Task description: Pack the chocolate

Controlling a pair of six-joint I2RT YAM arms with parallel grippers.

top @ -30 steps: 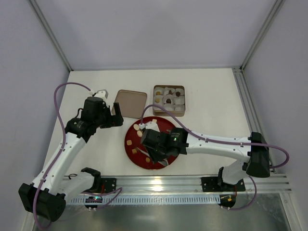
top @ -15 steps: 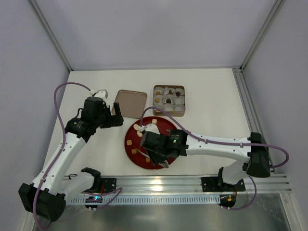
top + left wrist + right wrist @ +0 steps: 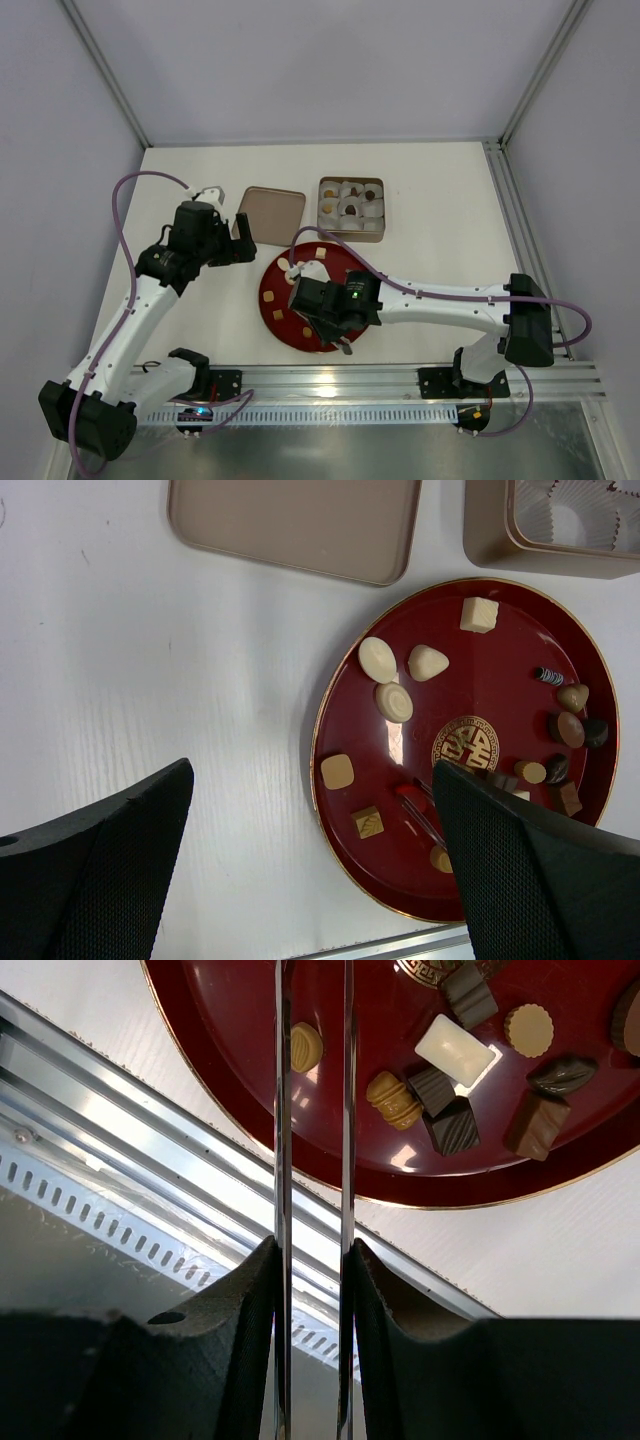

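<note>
Overhead and wrist views of the packing scene. The chocolate (image 3: pixel 378 659) lies loose on a round red tray (image 3: pixel 500 675) at the middle of the white surface (image 3: pixel 150 660). Cream and tan pieces sit toward the tray's left and far side, and darker pieces cluster at its right and near side. Far of the tray stands a square tin (image 3: pixel 488 530) lined with white paper cups (image 3: pixel 349 209), several of which hold a piece. The tin's lid (image 3: pixel 295 525) lies just left of the tin.

The left gripper (image 3: pixel 312 768) is over the surface left of the tray, its fingers spread wide with nothing between them. The right gripper (image 3: pixel 312 1250) is above the tray's near rim, clamped on metal tweezers (image 3: pixel 283 1110) whose two thin blades run out over the tray. In the right wrist view a tan piece (image 3: pixel 305 1047) appears between the blades. Whether they touch it cannot be told.
</note>
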